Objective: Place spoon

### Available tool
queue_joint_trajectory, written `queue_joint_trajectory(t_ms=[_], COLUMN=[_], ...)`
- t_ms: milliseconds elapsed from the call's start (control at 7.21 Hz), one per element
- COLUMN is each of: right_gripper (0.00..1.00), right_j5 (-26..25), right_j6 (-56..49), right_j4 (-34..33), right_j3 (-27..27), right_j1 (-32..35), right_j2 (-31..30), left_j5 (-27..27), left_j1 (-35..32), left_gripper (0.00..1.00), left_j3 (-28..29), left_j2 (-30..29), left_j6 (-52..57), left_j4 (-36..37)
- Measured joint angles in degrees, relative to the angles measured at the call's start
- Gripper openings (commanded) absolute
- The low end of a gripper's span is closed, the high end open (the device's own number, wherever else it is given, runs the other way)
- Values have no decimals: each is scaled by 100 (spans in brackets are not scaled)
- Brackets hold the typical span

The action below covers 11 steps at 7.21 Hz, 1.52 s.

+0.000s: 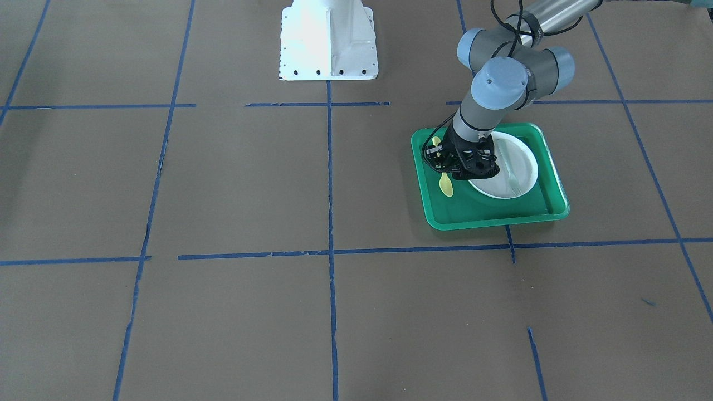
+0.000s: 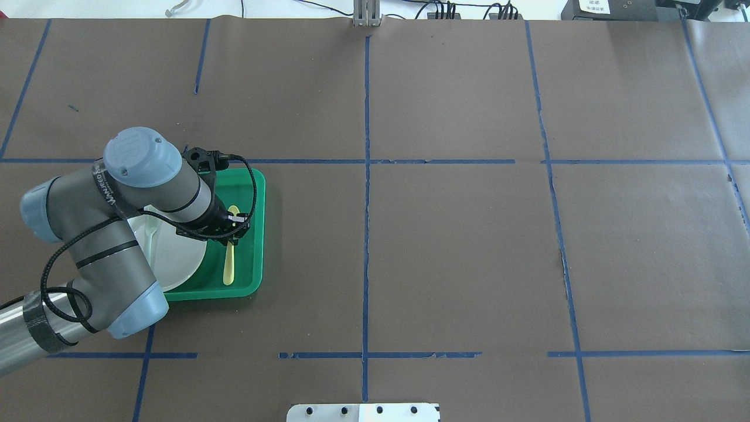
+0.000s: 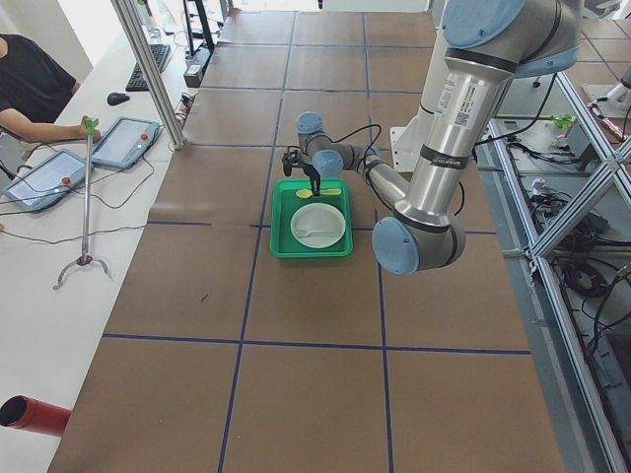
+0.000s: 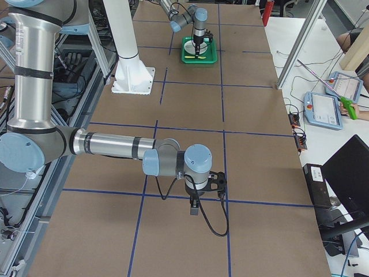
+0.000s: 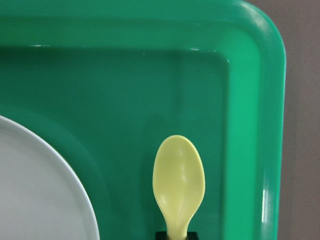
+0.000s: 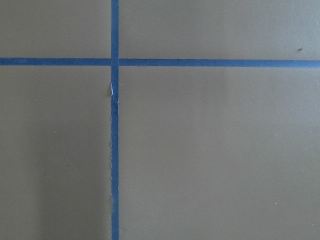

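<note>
One spoon [image 5: 179,180] — clasped by the left pincer [image 2: 233,228] — over the green tray [image 2: 234,291].

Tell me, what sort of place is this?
Most likely a robotics lab: a table papered brown and gridded with blue tape, a left arm at a green tray with a spoon, a right arm, and a person with control tablets.

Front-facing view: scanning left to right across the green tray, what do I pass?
The green tray's left rim → yellow spoon → white plate with the fork lying on it → the tray's right rim. The left gripper overlaps spoon and plate, so it is left out.
</note>
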Motion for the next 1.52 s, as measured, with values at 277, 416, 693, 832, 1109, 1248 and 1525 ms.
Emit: queue_joint_trajectory(t_ms=[277, 416, 693, 832, 1109, 1248, 1525], right_gripper=[100, 100, 100, 100, 100, 100, 100], right_j5=[0, 0, 0, 0, 0, 0, 0], right_j6=[0, 0, 0, 0, 0, 0, -2], right_j4=[0, 0, 0, 0, 4, 2, 0], right_j3=[0, 0, 0, 0, 0, 0, 0], right_j1=[0, 0, 0, 0, 0, 0, 0], right_j2=[0, 0, 0, 0, 0, 0, 0], left_j5=[84, 114, 133, 117, 92, 86, 77], left_j1=[-12, -27, -196, -386, -846, -1105, -1546], left_gripper=[100, 100, 100, 100, 100, 100, 100], left_j3=[7, -13, -179, -419, -1158, -1530, -1914], left_j2=[6, 6, 20, 43, 50, 81, 359], left_j6=[46, 50, 89, 290, 1033, 1280, 1928], left_j4=[-51, -56, -9, 116, 864, 1175, 1424])
